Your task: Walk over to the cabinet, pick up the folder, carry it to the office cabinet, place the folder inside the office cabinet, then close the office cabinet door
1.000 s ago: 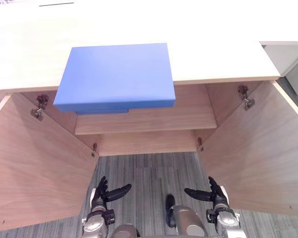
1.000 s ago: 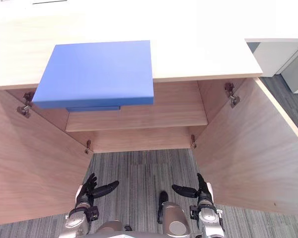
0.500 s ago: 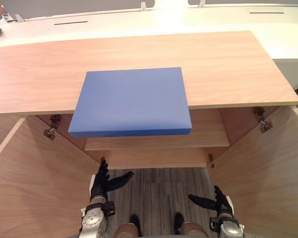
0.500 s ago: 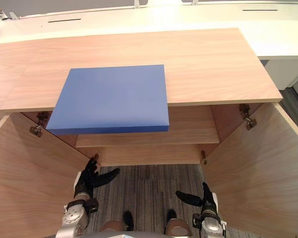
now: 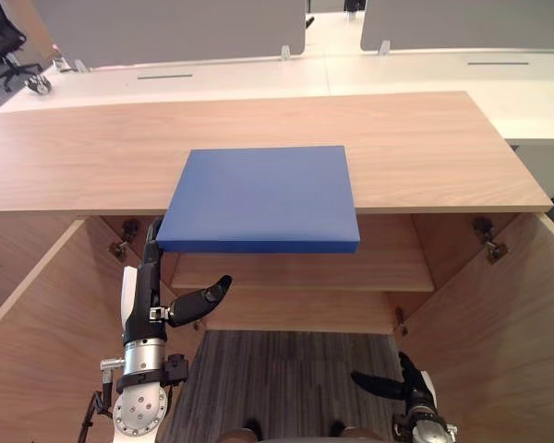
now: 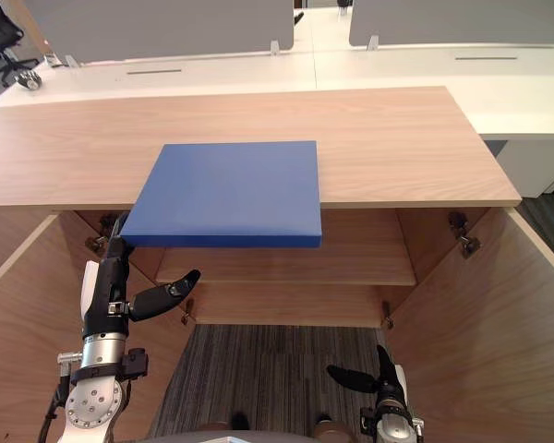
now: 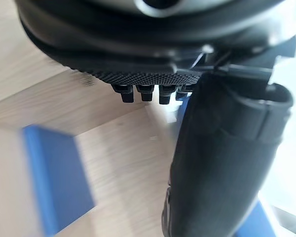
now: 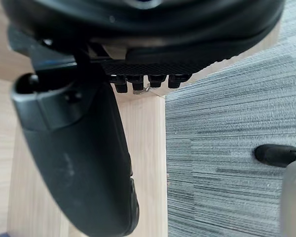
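A flat blue folder (image 5: 263, 197) lies on top of the low wooden cabinet (image 5: 425, 152), its near edge overhanging the open front. My left hand (image 5: 152, 277) is raised below the folder's near left corner, fingers straight up and thumb out to the side, open and holding nothing. In the left wrist view the folder (image 7: 56, 180) shows past the fingers. My right hand (image 5: 402, 383) hangs low over the carpet in front of the cabinet, open and empty.
Both cabinet doors stand open, the left door (image 5: 37, 323) and the right door (image 5: 499, 332) flanking me. A shelf (image 5: 305, 272) sits inside. White desks with grey partitions (image 5: 166, 28) stand behind, and an office chair (image 5: 5, 41) at far left.
My left hand has risen from near the floor to just under the folder's near left corner. The camera has tilted up, showing more of the desks behind. The right hand stays low.
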`<state>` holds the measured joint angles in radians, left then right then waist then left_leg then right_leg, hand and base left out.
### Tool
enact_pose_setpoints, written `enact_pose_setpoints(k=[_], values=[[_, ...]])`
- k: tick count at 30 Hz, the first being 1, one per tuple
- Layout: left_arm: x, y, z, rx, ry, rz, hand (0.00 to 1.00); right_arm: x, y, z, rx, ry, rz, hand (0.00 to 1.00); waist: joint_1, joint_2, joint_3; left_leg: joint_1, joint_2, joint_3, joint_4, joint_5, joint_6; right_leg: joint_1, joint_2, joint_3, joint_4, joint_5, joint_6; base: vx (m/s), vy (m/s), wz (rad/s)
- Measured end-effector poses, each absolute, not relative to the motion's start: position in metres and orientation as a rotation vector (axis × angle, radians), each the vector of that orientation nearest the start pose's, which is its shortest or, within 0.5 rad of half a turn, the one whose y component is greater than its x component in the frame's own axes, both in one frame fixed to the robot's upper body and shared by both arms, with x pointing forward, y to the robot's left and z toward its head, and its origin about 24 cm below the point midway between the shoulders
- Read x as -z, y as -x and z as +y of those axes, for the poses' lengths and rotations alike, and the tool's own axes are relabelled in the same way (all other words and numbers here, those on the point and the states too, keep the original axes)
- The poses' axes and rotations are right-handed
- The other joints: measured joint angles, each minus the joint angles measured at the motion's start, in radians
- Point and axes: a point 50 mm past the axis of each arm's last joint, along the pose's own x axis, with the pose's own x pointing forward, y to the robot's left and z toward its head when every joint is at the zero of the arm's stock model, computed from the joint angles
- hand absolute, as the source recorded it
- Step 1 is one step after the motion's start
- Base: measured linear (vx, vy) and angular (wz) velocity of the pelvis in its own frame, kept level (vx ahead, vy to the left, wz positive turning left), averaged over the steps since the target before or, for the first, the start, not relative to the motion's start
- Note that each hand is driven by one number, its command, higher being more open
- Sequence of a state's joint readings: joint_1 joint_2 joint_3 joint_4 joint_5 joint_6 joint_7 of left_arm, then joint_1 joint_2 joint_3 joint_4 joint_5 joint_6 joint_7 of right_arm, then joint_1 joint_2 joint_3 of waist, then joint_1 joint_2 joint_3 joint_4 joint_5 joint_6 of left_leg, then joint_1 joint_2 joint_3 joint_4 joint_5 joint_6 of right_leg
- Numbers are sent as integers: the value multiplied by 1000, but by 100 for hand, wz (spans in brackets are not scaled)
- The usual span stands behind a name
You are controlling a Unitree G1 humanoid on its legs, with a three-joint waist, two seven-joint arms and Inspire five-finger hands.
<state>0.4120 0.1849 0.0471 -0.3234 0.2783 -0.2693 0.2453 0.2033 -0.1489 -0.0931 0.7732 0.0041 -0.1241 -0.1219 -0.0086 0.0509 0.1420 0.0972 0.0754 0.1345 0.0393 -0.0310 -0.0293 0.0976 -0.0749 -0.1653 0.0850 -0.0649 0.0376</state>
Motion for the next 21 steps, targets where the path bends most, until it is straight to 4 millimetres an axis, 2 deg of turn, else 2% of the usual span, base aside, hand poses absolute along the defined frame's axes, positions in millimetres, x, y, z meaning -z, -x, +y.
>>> enact_pose_setpoints(k=[4, 7, 14, 21], values=[[-80, -168, 193, -257, -611, -319, 100, 137, -100, -226, 265, 176, 882, 100, -6, -1, -30, 3, 2, -1, 1, 1, -1, 5, 2, 1, 0, 0, 0, -40, -11, 1], [-89, -169, 188, -287, -657, -386, 100, 138, -97, -222, 244, 181, 887, 100, -6, -2, -33, 2, 5, -1, 0, 0, -2, 5, 6, 3, 0, 0, 0, 0, 0, 0], [-94, -175, 184, -291, -718, -422, 100, 138, -94, -221, 237, 179, 889, 100, -8, -3, -44, 7, 11, 13, -5, 1, -3, -1, 14, 19, -1, 0, -1, 5, -13, -6], [-100, -189, 170, -118, -919, -505, 100, 139, -93, -220, 220, 170, 895, 100, -15, -10, -50, 19, 10, 31, -24, 1, -4, -7, 15, 37, -3, 0, -1, 2, 2, -8]])
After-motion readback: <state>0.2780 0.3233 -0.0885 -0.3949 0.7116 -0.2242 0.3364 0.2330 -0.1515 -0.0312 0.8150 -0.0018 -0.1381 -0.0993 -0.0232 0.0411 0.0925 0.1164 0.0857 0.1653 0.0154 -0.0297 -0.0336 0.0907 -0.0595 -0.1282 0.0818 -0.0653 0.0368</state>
